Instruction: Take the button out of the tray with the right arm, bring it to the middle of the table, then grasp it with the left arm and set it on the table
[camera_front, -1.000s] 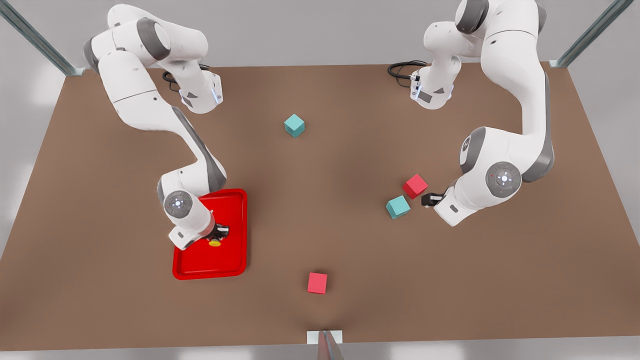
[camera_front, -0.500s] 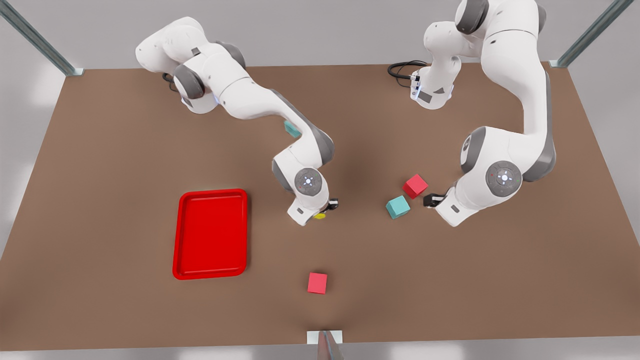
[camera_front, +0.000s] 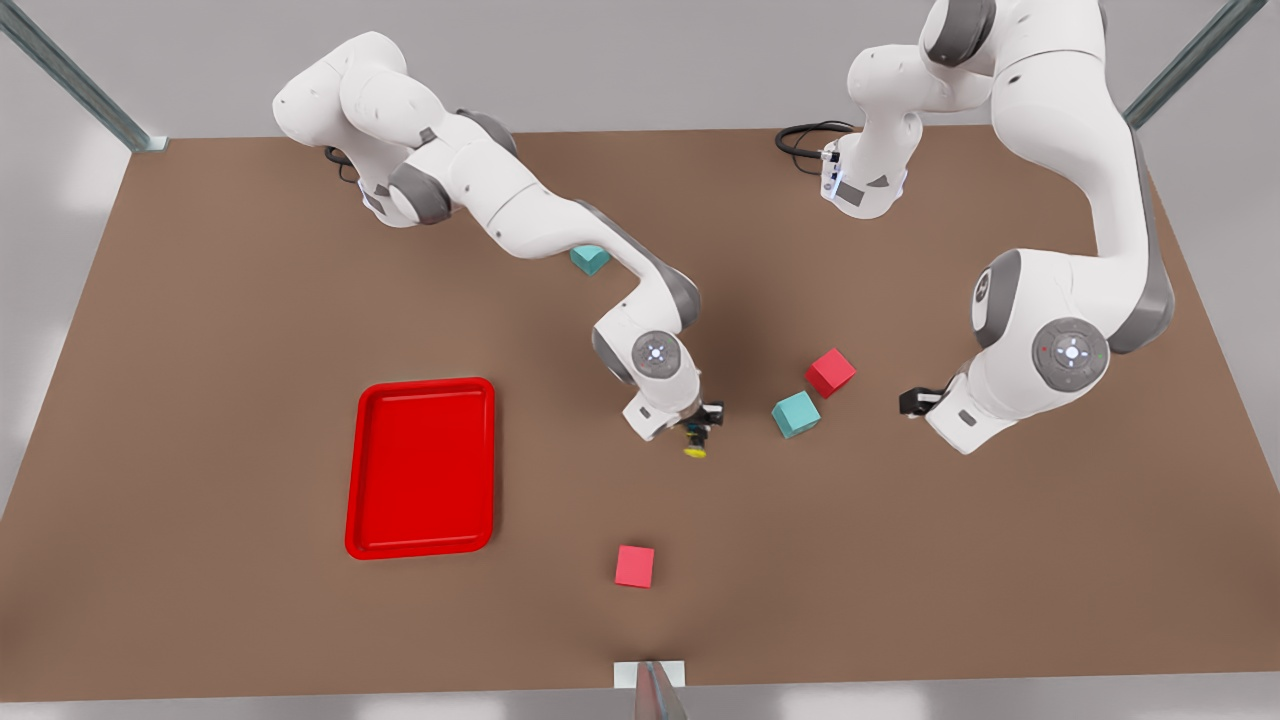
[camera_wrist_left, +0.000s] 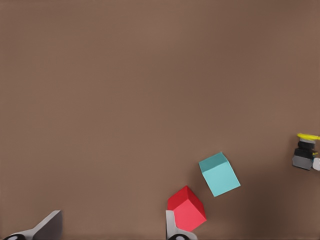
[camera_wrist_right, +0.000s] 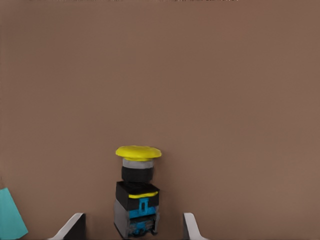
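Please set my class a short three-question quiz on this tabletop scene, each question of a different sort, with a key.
1. True or false: the button lies in the tray.
2. Which thing is nearest the left gripper? A) the red cube beside a teal cube; B) the tray; C) the red cube near the table's front edge.
3. How many cubes are on the table, and in which colours?

Key
1. False: it is at the right gripper, near the table's middle.
2. A.
3. Four: two red, two teal.
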